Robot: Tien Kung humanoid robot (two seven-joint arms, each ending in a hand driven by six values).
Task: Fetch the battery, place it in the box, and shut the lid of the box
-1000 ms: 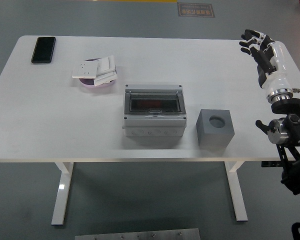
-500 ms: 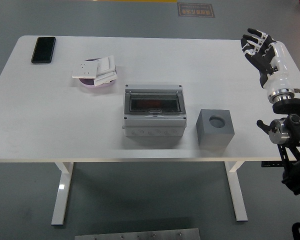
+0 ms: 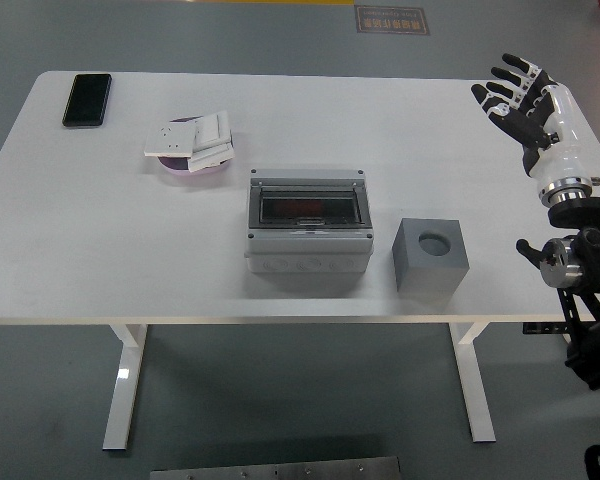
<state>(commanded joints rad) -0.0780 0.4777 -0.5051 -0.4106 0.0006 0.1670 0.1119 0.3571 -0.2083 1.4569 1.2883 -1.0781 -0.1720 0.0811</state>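
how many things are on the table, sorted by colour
black: 1, the phone
pink: 1, the dish
white: 1 stack, the switch plates on the dish; their number can't be told
grey: 2, the lidded box and the cube with a round hole
total: 5 entries

The right arm [image 3: 580, 290] runs out of the picture at the right edge. Behind the box's [image 3: 309, 221] dark closed lid [image 3: 309, 207], its contents are unreadable. The white pieces [image 3: 192, 139] hide most of the pink dish [image 3: 195, 168] beneath them.
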